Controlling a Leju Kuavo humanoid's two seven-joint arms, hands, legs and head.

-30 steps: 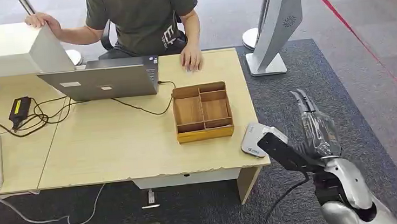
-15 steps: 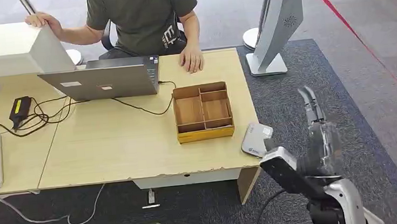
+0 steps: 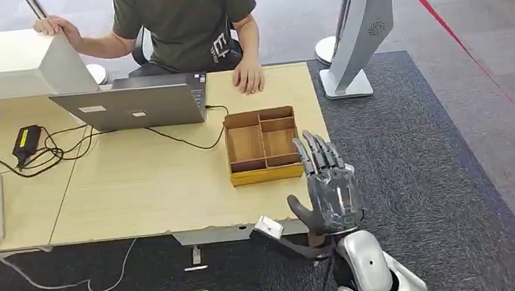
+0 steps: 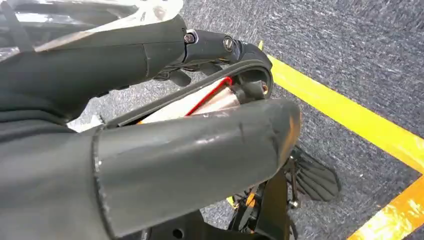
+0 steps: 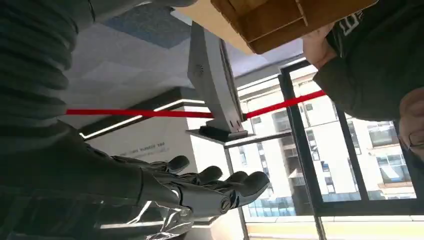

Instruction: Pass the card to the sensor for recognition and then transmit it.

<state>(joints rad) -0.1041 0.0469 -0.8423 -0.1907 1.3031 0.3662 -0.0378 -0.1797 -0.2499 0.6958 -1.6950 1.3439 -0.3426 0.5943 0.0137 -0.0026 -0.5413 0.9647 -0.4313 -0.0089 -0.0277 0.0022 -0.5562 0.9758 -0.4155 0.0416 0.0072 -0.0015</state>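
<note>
Head camera first: my right hand [image 3: 329, 190] has swung in from well out over the carpet, where it stood a second ago, and now sits upright near the front right corner of the table [image 3: 139, 191], just beside the wooden tray [image 3: 263, 145]. Its fingers are stretched straight and slightly apart, back of the hand toward me. The white sensor that lay on that corner half a second ago is now hidden behind the hand, but the hand is well above the table on the near side of it and only blocks my view. I can make out no card here, neither in the hand nor on the table; if there is one on the palm side, I cannot tell. The person [image 3: 184, 18] sits across the table behind the laptop [image 3: 131, 104], one hand resting on the far edge. Left wrist camera: the left hand [image 4: 190, 165] hangs low above dark carpet with yellow lines, and I cannot tell how its fingers lie. Right wrist camera: the right hand's fingers [image 5: 220, 187] reach out flat and spread, nothing between them, with the tray's open side and the person's sleeve beyond. Until I find the card, I would not count the scan as done.
</note>
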